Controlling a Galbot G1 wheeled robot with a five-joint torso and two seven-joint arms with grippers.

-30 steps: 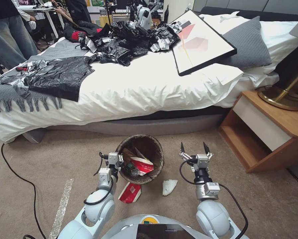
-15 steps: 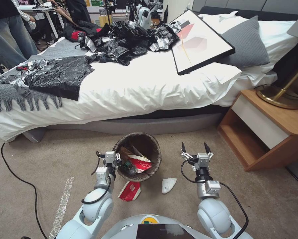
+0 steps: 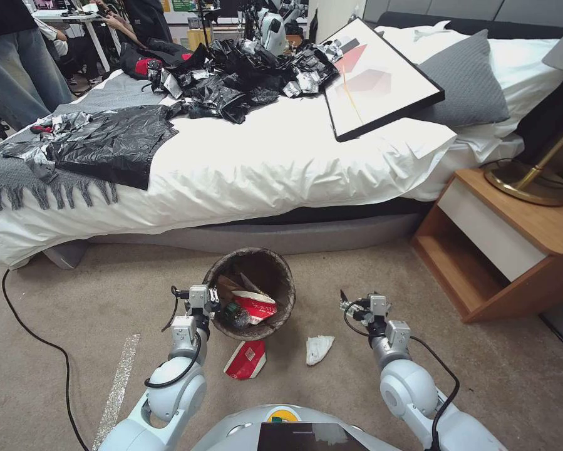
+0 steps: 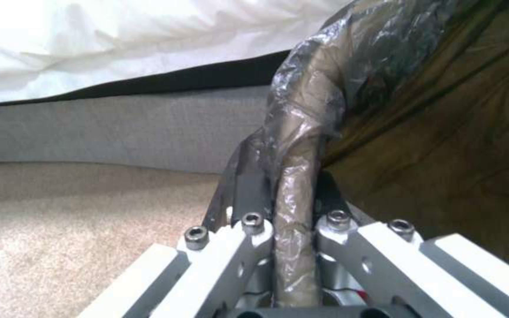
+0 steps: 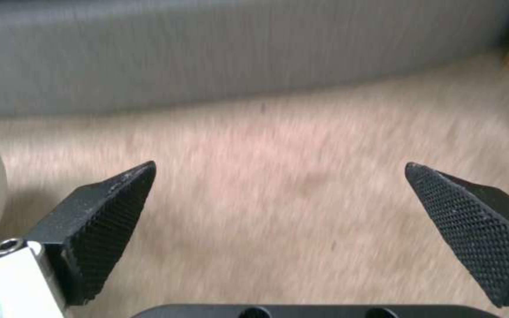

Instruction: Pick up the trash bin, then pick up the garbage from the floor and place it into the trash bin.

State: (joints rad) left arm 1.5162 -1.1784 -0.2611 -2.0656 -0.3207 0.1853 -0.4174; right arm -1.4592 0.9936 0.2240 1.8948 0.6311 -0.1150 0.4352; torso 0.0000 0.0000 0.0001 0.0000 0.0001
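Note:
The trash bin (image 3: 273, 273), lined with a dark bag, hangs tilted just above the floor (image 3: 137, 282) in front of the bed. It holds a red-white cup, a bottle and brown paper. My left gripper (image 3: 208, 306) is shut on the bin's near-left rim; in the left wrist view the bag-covered rim (image 4: 301, 145) runs between the clamped fingers of the left gripper (image 4: 284, 190). On the carpet lie two pieces of garbage: a red-white carton (image 3: 247, 362) and a crumpled tissue (image 3: 319, 349). My right gripper (image 3: 358, 302) hovers open right of the tissue, over bare carpet (image 5: 281, 185).
The bed (image 3: 262, 169) stands right behind the bin, with black bags, foil and a framed picture on it. A wooden nightstand (image 3: 500, 250) with a brass lamp base stands at the right. A black cable (image 3: 37, 332) and a pale tape strip (image 3: 118, 388) cross the carpet at left.
My left gripper has carried the bin a little to the left. The right wrist has turned and dipped toward the carpet, its fingers still open.

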